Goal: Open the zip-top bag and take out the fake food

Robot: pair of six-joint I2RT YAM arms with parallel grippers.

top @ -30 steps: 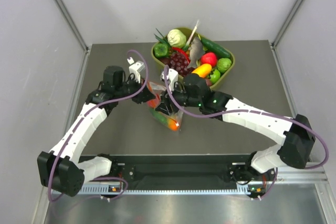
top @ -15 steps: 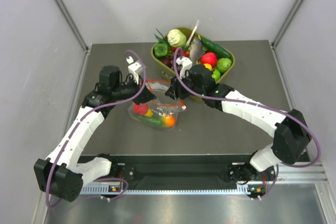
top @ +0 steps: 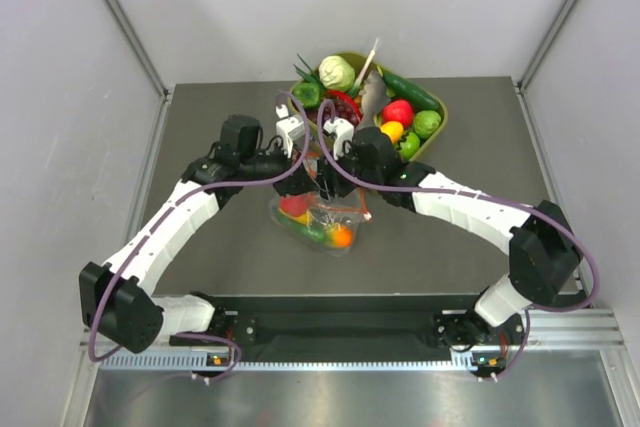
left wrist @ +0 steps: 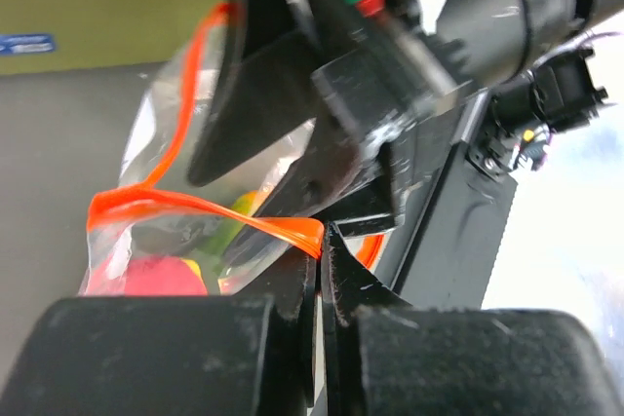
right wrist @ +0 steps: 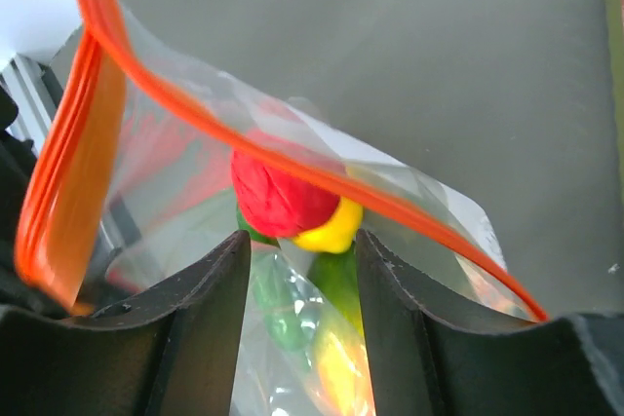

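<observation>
The left tool is pinched narrow on the orange lip of the zip-top bag, just below both tools. The right tool, half wide and empty, should enter the mouth straight toward the fake food ahead.

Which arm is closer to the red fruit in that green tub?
Right. The right arm lies just in front of the red fruit; the left arm is off to its left, pincer shut on the bag.
</observation>
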